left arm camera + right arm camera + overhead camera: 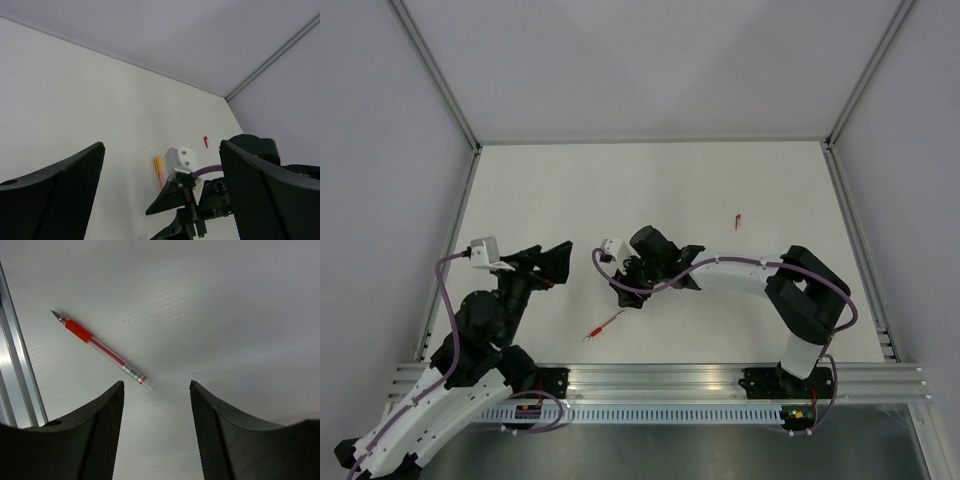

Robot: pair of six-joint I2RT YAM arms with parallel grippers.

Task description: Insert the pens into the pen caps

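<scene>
A red pen (603, 326) lies uncapped on the white table near the front edge. In the right wrist view the pen (100, 349) has a red grip and a clear barrel, and its back end lies just up-left of my right gripper (156, 386). My right gripper (628, 296) is open and empty above the table. A small red pen cap (738, 221) lies at the far right and also shows in the left wrist view (205, 142). An orange piece (159, 164) lies partly hidden behind the right arm's white camera (180, 160). My left gripper (552, 258) (161, 146) is open and empty, raised.
An aluminium rail (720, 375) runs along the table's near edge and shows in the right wrist view (15, 365). Grey enclosure walls and frame posts (450, 100) stand around the table. The right arm (740, 272) stretches across the table's middle.
</scene>
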